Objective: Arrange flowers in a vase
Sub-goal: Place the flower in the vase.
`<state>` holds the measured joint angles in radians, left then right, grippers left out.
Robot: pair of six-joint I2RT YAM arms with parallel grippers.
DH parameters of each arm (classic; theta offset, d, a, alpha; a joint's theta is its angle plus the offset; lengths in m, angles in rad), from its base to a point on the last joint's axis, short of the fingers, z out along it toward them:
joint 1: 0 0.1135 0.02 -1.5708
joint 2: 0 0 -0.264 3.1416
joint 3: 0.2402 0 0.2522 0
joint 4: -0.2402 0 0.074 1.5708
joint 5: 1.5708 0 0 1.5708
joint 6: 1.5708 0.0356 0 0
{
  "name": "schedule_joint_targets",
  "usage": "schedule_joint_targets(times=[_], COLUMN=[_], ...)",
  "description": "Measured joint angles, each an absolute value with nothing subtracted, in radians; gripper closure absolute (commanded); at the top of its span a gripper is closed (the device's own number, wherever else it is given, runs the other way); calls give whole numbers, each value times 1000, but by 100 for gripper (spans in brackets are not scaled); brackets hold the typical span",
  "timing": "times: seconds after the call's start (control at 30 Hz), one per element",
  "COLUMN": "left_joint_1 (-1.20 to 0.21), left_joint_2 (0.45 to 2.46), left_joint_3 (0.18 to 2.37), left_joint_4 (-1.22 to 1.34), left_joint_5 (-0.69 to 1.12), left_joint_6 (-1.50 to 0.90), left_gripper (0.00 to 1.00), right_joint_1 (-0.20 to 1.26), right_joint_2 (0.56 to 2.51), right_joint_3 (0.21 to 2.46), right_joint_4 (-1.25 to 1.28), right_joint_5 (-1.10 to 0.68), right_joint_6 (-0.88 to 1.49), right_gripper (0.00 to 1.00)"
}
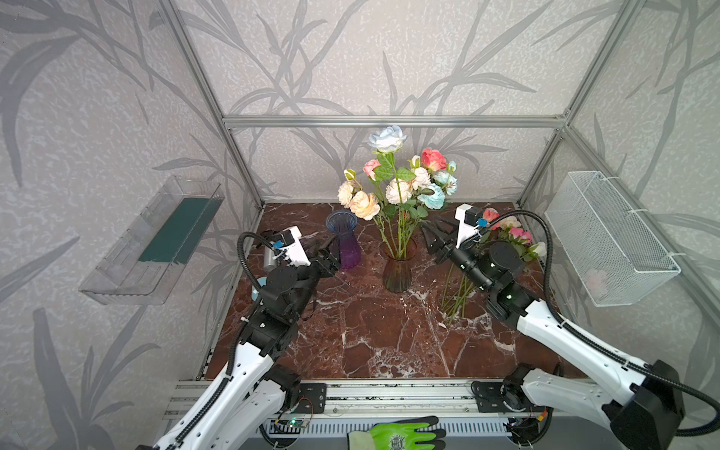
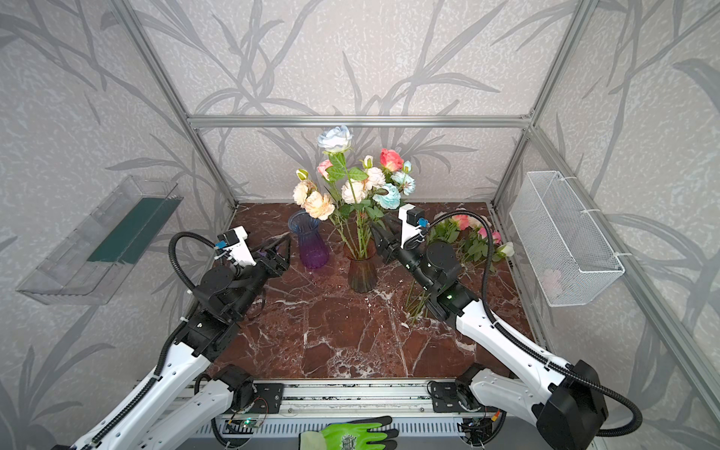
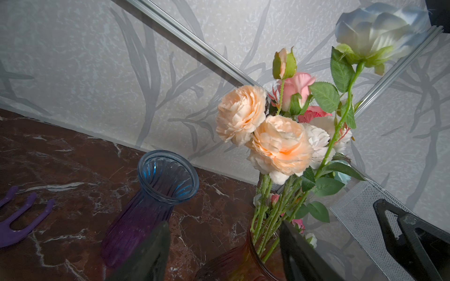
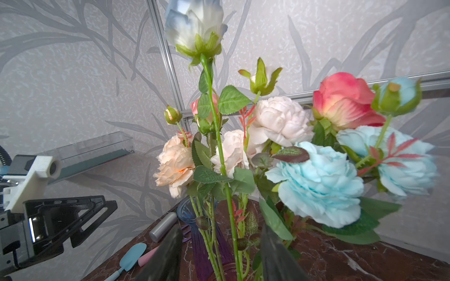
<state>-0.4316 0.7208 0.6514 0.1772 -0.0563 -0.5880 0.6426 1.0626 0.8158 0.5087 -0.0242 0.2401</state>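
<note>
Bouquet mostly in the vase; both end effectors spread, holding nothing.

In both top views the flowers (image 1: 397, 183) stand bunched in the amber glass vase (image 1: 397, 272) at frame centre. Stems fan out from its narrow neck, so the heads spread wide, and the tall pale-blue rose (image 1: 386, 138) tops the lot. R end effector (image 4: 220, 228) sits just right of the stems just below the flower heads, jaws apart w/ that rose's stem & a few others running between them. No pinch visible; prob. placed there to steady or straighten a stem. L end effector (image 3: 222, 228) hovers lower left of the bouquet, beside the empty blue-purple vase (image 1: 346, 241), jaws apart & empty; likely parked clear of the R arm. Loose flowers (image 1: 514, 233) lie on the worktop (image 1: 370, 335) at frame right, partly under the R arm, so task looks well along, not done.
</note>
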Motion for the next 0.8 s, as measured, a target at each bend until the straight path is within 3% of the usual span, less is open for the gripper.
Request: schedule_joint_targets(times=[0.2,0.37,0.63,0.8], left_joint_1=[-432,-432,-442,-489], left_joint_2=[722,722,777,886], left_joint_3=[637,629,633,656], left_joint_4=[244,282,324,304], left_joint_5=[23,72,186,263], left_joint_6=[-595,-596,-623,-640], left_gripper=[28,28,34,41], right_joint_1=[642,608,190,116], right_joint_2=[962,898,953,1037], right_joint_3=[791,789,730,676], right_joint_4=[414,327,207,166], right_joint_5=[19,46,-110,-197], right_joint_6=[244,268,504,574], right_gripper=[47,55,80,87])
